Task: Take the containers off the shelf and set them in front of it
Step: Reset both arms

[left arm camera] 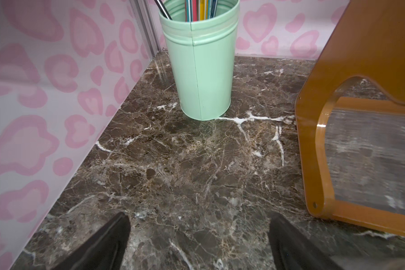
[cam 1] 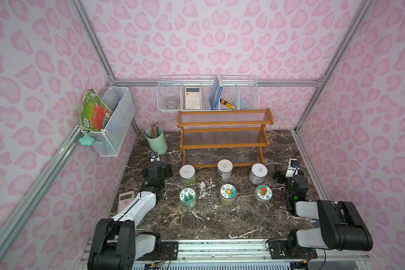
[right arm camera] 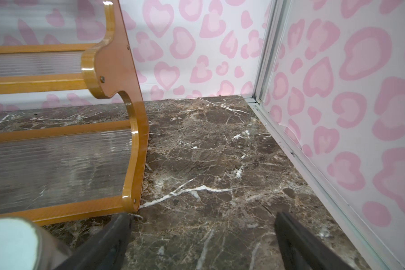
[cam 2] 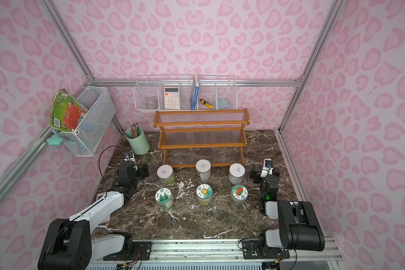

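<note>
Jars [cam 1: 225, 175]: six. All stand upright on the table [cam 1: 220, 222] in front of the shelf [cam 1: 225, 138], in two rows of three.
Plain lids [cam 1: 187, 171]: three, on the row close to the shelf's lowest step.
Picture lids [cam 1: 228, 191]: three, on the row farther from the shelf, with green, yellow and orange pictures.
Shelf: one, with three clear ribbed steps in a brown wood frame, at the back of the table.
Left gripper [left arm camera: 199, 245]: its two fingers are apart with only table between them. It is well above the table near the green pencil cup [left arm camera: 201, 70], beside the shelf's end.
Right gripper [right arm camera: 204, 240]: its two fingers are apart with only table between them — a plain-lid jar [right arm camera: 9, 243] stands just beside one finger, and it is not clear whether they touch.
Wire baskets [cam 1: 112, 121]: two, on the walls.
Calculators [cam 1: 126, 198]: two — a pink one on the table and a white one in a basket.
</note>
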Robot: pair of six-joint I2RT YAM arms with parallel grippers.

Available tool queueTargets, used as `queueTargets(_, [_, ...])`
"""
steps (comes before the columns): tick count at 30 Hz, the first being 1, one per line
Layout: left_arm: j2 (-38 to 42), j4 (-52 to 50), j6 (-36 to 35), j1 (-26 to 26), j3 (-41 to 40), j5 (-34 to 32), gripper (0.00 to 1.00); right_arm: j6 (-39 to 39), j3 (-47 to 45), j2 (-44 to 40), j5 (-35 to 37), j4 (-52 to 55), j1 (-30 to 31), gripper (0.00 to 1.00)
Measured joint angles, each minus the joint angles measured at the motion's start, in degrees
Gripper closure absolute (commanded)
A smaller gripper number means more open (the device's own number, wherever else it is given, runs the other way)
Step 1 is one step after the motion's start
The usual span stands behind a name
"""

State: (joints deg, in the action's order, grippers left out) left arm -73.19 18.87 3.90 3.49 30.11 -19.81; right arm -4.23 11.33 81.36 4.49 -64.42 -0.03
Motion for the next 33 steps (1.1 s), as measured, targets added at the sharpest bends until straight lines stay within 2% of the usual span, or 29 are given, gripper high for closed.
queueTargets(8, [-10.4,14.1,-1.7,-1.0,-3.3,0.0,0.04,3.0,-7.0,8.5,5.3,-18.3,3.4,0.01])
queueTargets(12, [-12.9,17.9,-1.2,-3.4,-3.7,1.0,0.06,3.7,-6.7,7.6,6.9,-22.1,4.0,0.01])
queueTargets(20, [-15.0,22.7,1.9,-7.2,-5.0,4.7,0.05,4.1,-6.0,8.7,10.6,-24.0,4.9,0.01])
queueTargets(33, [-15.3,24.9,2.3,-7.3,-5.3,5.8,0.01,4.5,-3.9,9.4,15.8,-23.6,6.7,0.01])
